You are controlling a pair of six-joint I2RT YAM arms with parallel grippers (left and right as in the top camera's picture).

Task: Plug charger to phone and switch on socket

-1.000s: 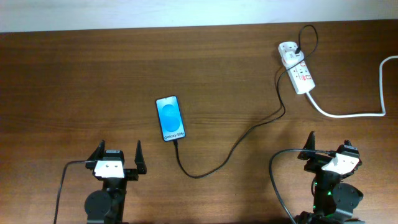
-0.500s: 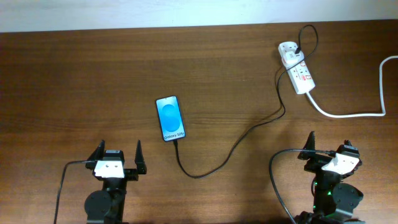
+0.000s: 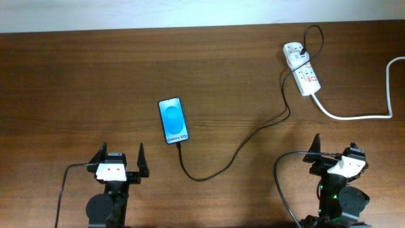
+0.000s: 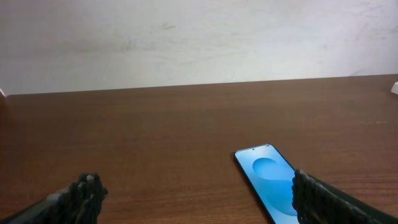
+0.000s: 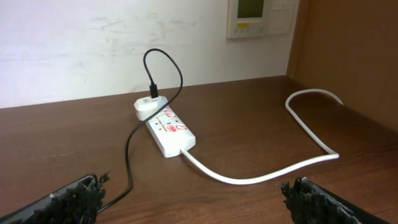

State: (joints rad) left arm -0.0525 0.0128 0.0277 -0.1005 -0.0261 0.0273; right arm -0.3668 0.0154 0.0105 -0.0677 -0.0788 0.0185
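Note:
The phone (image 3: 173, 120) lies flat mid-table, blue screen lit; it also shows in the left wrist view (image 4: 268, 179). The thin black charger cable (image 3: 237, 151) runs from the phone's near end in a loop up to a white adapter on the socket (image 3: 302, 69). The socket also shows in the right wrist view (image 5: 166, 129), with the cable (image 5: 129, 155) beside it. My left gripper (image 3: 120, 158) is open and empty, near the front edge, just front-left of the phone. My right gripper (image 3: 333, 151) is open and empty, well in front of the socket.
The socket's thick white cord (image 3: 357, 115) curves right and off the table's right edge; it also shows in the right wrist view (image 5: 273, 175). A wall panel (image 5: 261, 17) hangs behind the table. A wooden side wall stands at the right.

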